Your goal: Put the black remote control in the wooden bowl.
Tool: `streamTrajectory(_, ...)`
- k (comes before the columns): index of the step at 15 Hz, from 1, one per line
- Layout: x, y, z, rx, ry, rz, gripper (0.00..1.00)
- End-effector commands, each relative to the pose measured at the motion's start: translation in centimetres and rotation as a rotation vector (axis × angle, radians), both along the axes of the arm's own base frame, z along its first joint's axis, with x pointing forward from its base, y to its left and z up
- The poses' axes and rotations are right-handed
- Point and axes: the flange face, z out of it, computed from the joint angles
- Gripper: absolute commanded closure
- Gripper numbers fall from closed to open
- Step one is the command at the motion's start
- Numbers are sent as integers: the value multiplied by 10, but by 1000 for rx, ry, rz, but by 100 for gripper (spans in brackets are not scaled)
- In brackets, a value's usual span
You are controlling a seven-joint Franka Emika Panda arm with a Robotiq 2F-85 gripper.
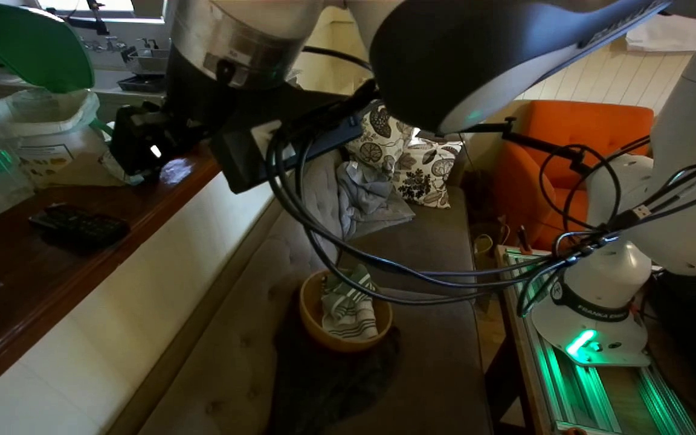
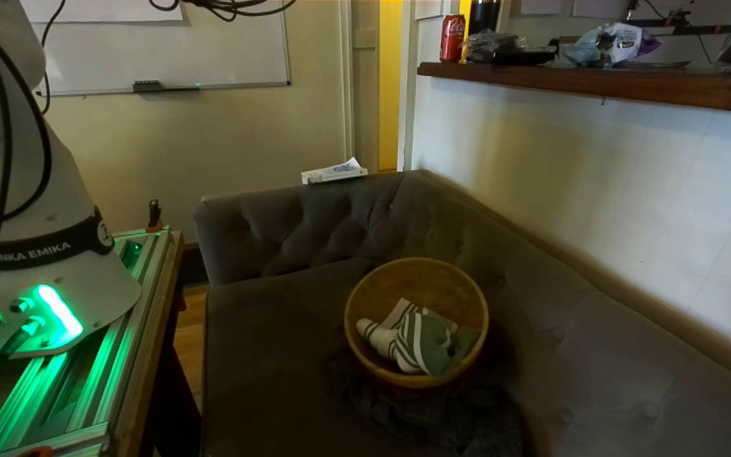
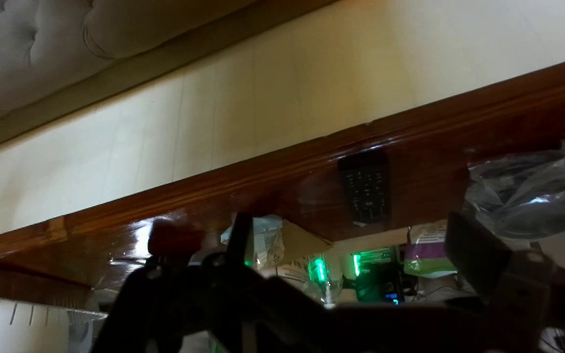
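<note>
Okay, so our hand (image 3: 350,218) has nothing in it: the two fingers (image 3: 470,251) are spread wide, just air between them. The black remote (image 3: 365,189) lies flat on the wooden shelf (image 3: 287,196), out past the fingertips and roughly lined up with the gap in the wrist view.

Biggest worry for us is height. It's a thin dark thing on dark wood, so we could easily misjudge it: too high and we grab nothing, too low and we scrape the shelf. One end also sits near the edge facing the sofa (image 1: 435,380), so a sideways bump might knock it off.

Then there's the clear plastic bag (image 3: 532,196) showing just past one fingertip. Come in crooked and we'd probably pinch plastic too. A crinkly packet (image 3: 269,235) shows by the other finger; can't tell if they touch.

The carry's sketchy as well. The wooden bowl (image 2: 416,279) is well below the hand, with a striped cloth (image 2: 426,346) inside. A shallow pinch might slip on the way, and dropping from high up could bounce it off the rim.
</note>
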Motion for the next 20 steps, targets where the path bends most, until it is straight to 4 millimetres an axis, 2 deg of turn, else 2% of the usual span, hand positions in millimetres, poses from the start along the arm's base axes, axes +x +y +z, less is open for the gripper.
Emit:
streamTrajectory(1, 30, 5, -14, -24, -20, 92, 0)
streamTrajectory(5, 74, 19, -26, -14, -44, 336, 0)
streamTrajectory(7, 100, 21, -36, -79, -34, 443, 0)
streamTrajectory(8, 112, 16, -42, -99, -28, 472, 0)
streamTrajectory(10, 130, 11, -44, -191, -52, 400, 0)
streamTrajectory(11, 109, 7, -47, -137, -29, 418, 0)
streamTrajectory(13, 126, 3, -52, -160, -39, 404, 0)
streamTrajectory(14, 123, 6, -50, -158, -38, 391, 0)
streamTrajectory(20, 151, 1, -101, -235, 50, 462, 0)
